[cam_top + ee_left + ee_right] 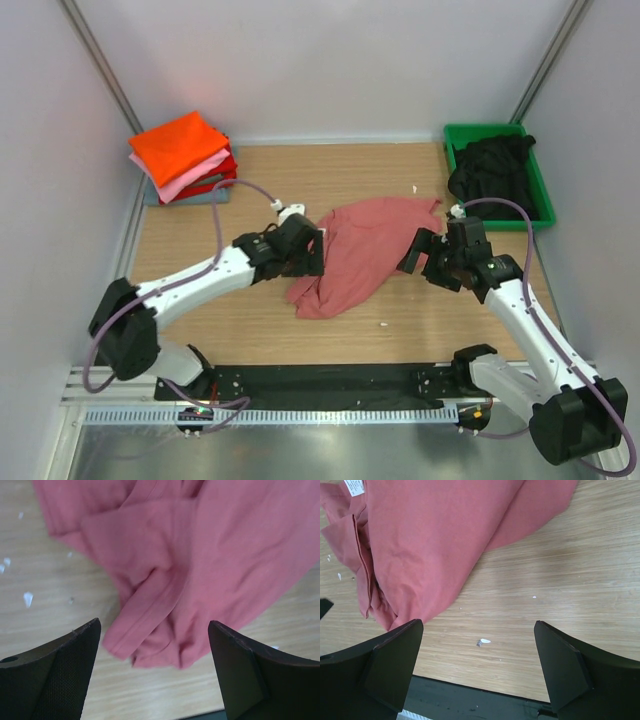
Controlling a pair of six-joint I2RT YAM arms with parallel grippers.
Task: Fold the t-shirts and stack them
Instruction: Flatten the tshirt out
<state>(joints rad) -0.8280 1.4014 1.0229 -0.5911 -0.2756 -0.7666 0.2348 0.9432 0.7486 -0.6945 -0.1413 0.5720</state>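
While left gripper [154, 622] gapes over salmon-red t-shirt [362, 252], right gripper [478, 622] wide apart, both empty.

A: salmon-red shirt [200, 555] is running off the top and right edges in the left wrist view.
B: yep, and the orange shirt [180, 143] is covering most of the stack [190, 180] under it.

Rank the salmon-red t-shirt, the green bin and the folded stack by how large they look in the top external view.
1. The salmon-red t-shirt and the green bin cover similar areas, too close to rank.
2. The folded stack is clearly smaller.
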